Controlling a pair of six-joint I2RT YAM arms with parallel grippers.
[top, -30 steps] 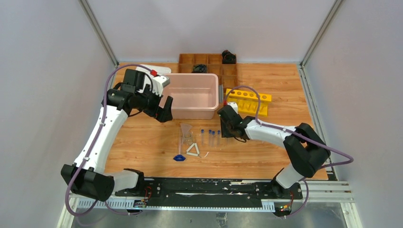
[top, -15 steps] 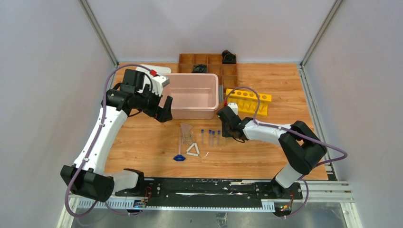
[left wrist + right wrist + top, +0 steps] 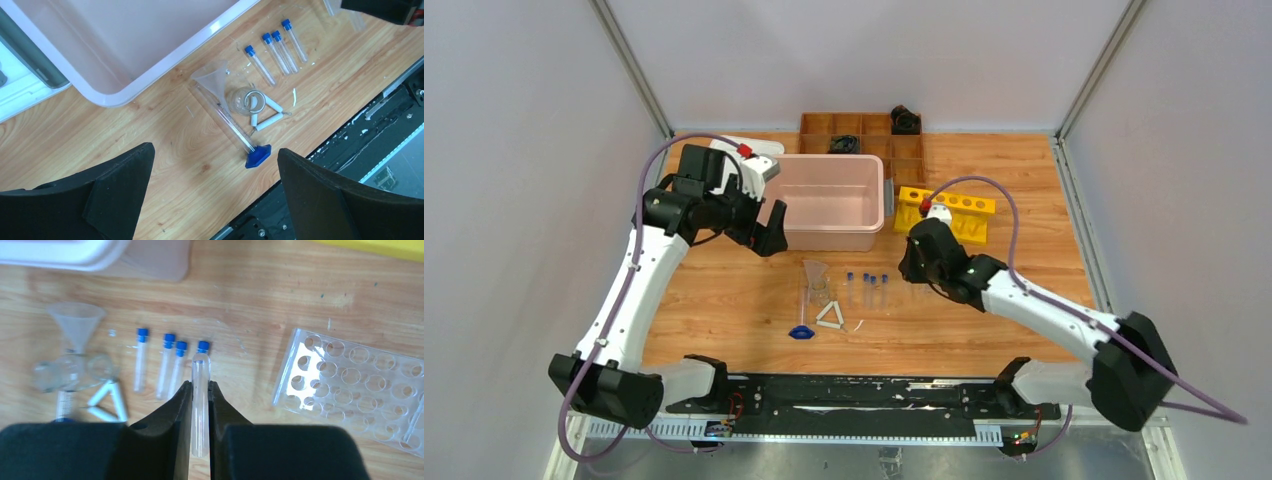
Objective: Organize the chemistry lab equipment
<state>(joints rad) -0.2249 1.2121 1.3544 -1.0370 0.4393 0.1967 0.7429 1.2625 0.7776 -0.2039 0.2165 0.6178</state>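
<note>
Top view, left claw (image 3: 771,238): hovers off the near-left corner of the pink bin (image 3: 834,238), over the bench (image 3: 1044,300).
Top view, right claw (image 3: 908,268): raised above the bench, just right of the blue-capped tubes (image 3: 867,285), in front of the yellow rack (image 3: 949,205).
Top view, loose gear: funnel (image 3: 815,272), white triangle (image 3: 829,315) and blue piece (image 3: 801,332) sit clustered left of the tubes.
Left wrist, claw: fingers spread wide, nothing between them.
Left wrist, below: four capped tubes lie side by side on the bench, with the funnel and triangle nearer the bin's corner.
Right wrist, claw: pinched tight on a clear tube (image 3: 200,385), which runs lengthwise between the fingers.
Right wrist, rack: the clear tube rack (image 3: 350,390) lies on the bench to the right of the held tube.
Right wrist, tubes: four capped ones lie flat beyond the fingertips, left of the rack.
</note>
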